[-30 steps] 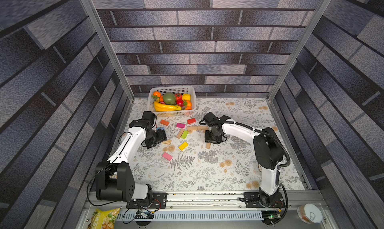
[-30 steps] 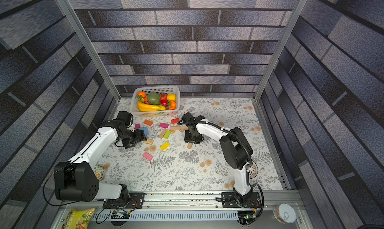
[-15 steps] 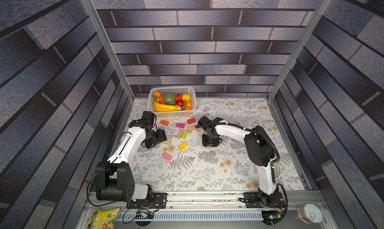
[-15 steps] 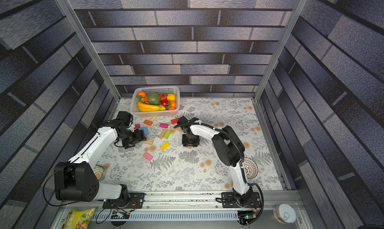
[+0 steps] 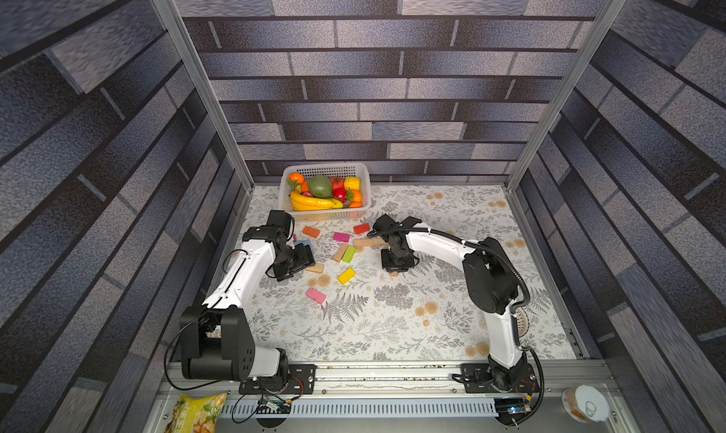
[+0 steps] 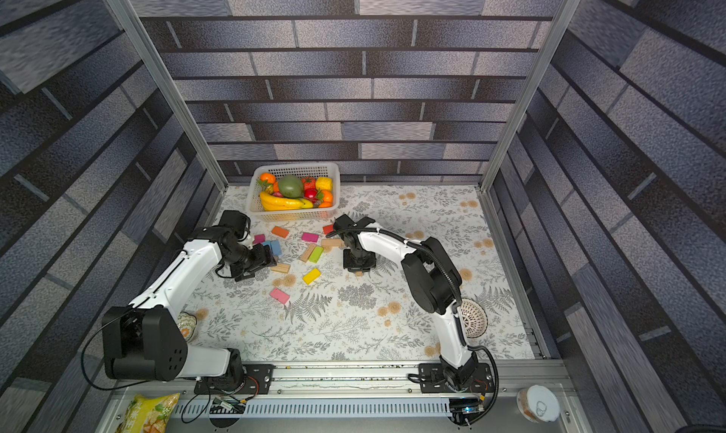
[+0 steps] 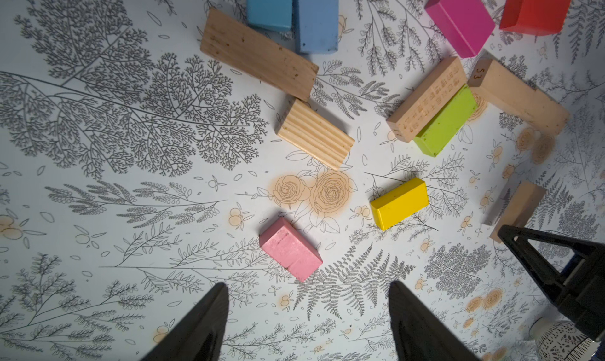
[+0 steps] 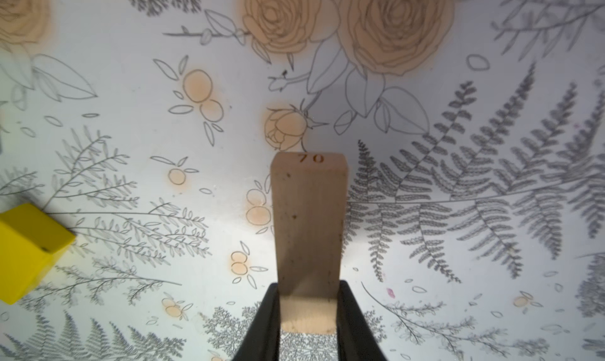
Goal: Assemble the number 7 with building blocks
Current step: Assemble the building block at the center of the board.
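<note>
Holds in right pincer [image 8: 309, 295] a plain tan wooden block marked 70 [image 8: 307, 218]. Hovers with left pincer [image 7: 307, 313] wide, empty, near a pale pink block [image 7: 289, 249].

Fruit basket [image 5: 326, 215] at back; snack bag [image 5: 195, 411], can [image 5: 585, 403] front.

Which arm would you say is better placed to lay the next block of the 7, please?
Right, probably. The right gripper is closed on a tan block stamped 70, ready to carry, while the left gripper hangs open and empty above the scattered blocks.
</note>
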You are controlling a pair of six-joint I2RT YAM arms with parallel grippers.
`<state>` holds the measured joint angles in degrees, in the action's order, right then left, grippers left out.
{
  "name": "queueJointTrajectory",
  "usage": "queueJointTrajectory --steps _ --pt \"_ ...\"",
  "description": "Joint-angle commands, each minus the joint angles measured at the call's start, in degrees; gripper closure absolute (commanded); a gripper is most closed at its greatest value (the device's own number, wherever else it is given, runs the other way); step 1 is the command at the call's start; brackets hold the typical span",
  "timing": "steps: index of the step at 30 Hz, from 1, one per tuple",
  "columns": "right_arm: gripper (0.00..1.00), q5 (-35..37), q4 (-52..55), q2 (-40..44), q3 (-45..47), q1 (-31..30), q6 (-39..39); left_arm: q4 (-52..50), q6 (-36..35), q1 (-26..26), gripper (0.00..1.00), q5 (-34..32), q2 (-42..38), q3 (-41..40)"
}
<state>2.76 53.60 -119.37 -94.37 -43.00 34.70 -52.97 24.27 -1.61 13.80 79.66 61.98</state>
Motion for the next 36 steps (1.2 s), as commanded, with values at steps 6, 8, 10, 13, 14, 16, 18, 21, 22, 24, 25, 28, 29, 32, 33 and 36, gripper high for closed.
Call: queueJointTrajectory --steps 6,8,10,13,14,16,18,21,22,24,25,28,29,32,33,36 --pt "0.78 -0.28 11.2 -5.94 -13.09 1.53 -2.88 -2.64 -0.76 0.46 0.21 1.66 -1.0 2.74" --pt "0.78 -0.08 10.85 -5.63 -12.43 1.84 -2.97 -2.95 -0.87 0.38 0.2 1.84 -0.95 3.1" --pt "0.78 -0.34 10.35 -5.31 -10.87 2.14 -2.89 -3.36 -1.02 0.3 0.2 1.84 -0.72 3.39" --pt "0.78 -0.93 8.08 -4.11 -6.69 2.78 -2.59 -3.72 -1.07 0.29 0.2 1.5 -0.56 3.76" --pt "0.78 -1.41 6.91 -3.71 -5.3 3.0 -2.59 -3.73 -1.0 0.35 0.2 1.49 -0.58 3.84" --pt "0.78 -1.54 5.74 -3.54 -3.78 3.51 -2.76 -3.8 -0.97 0.29 0.2 1.49 -0.56 3.94" --pt "0.78 -1.84 5.55 -4.25 -3.63 3.86 -3.29 -4.05 -0.98 0.2 0.2 1.4 -0.39 4.03" --pt "0.78 -2.16 5.5 -5.79 -4.5 4.0 -4.12 -4.47 -1.16 0.2 0.2 1.06 -0.31 4.12" --pt "0.78 -2.16 5.55 -6.23 -5.06 4.07 -4.26 -4.55 -1.17 0.2 0.2 0.96 -0.29 4.12" --pt "0.78 -2.31 5.72 -7.09 -6.25 4.26 -4.54 -4.58 -0.99 0.16 0.2 0.87 -0.27 4.12" --pt "0.78 -2.54 5.88 -7.63 -7.04 4.33 -4.58 -4.54 -0.9 0.12 0.2 0.88 -0.21 4.12" --pt "0.78 -3.1 6.67 -9.48 -9.46 4.46 -5.05 -4.52 -0.63 -0.13 0.2 0.72 -0.12 4.12" --pt "0.78 -3.18 6.9 -10.01 -10.25 4.48 -5.24 -4.52 -0.54 -0.15 0.2 0.62 -0.05 4.2" --pt "0.78 -3.38 7.72 -11.68 -12.64 4.42 -5.49 -4.49 -0.28 -0.39 0.2 0.53 0.12 4.36" --pt "0.78 -3.3 7.98 -12.14 -13.25 4.46 -5.59 -4.49 -0.19 -0.49 0.2 0.52 0.28 4.45" --pt "0.78 -3.22 8.49 -13.16 -14.42 4.51 -5.31 -4.51 -0.1 -0.76 0.2 0.31 0.65 4.96"
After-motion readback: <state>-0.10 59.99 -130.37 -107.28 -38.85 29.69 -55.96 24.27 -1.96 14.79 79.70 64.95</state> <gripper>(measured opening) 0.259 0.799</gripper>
